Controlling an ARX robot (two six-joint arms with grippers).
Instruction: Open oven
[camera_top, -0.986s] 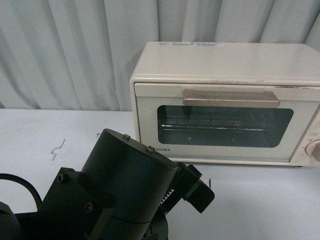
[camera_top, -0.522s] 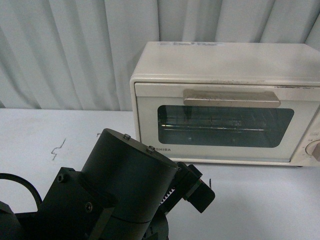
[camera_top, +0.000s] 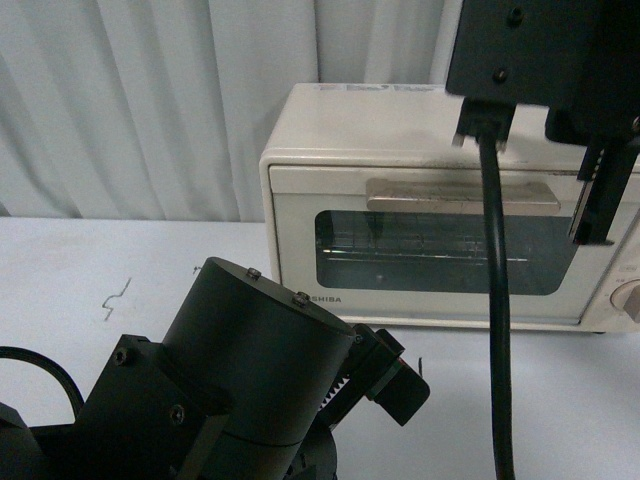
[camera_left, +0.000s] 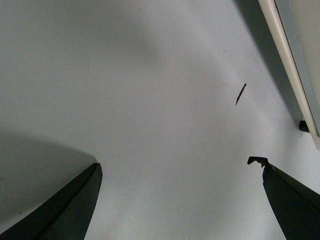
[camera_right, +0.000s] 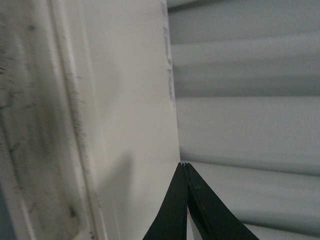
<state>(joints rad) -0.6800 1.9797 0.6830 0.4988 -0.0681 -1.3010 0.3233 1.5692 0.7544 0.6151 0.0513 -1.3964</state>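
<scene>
The cream-white oven (camera_top: 440, 250) stands on the table at the back right. Its glass door is closed and the beige bar handle (camera_top: 462, 195) lies along the door's top. The knob (camera_top: 628, 298) shows at the right edge. My left gripper (camera_left: 177, 163) is open and empty, low over the table in front of the oven's lower edge (camera_left: 292, 65). In the front view it (camera_top: 395, 385) sits below the door. My right gripper (camera_right: 183, 166) is shut and empty, above the oven's top (camera_right: 125, 100). The right arm's black wrist (camera_top: 540, 50) hangs over the oven's upper right.
A black cable (camera_top: 495, 320) hangs from the right wrist across the oven door. A pleated grey curtain (camera_top: 150, 100) stands behind the white table (camera_top: 80, 270). Small dark marks lie on the table (camera_top: 118, 297) (camera_left: 241, 93).
The right arm has come into the front view at the upper right, over the oven, with its cable hanging down. The oven and left arm have not moved.
</scene>
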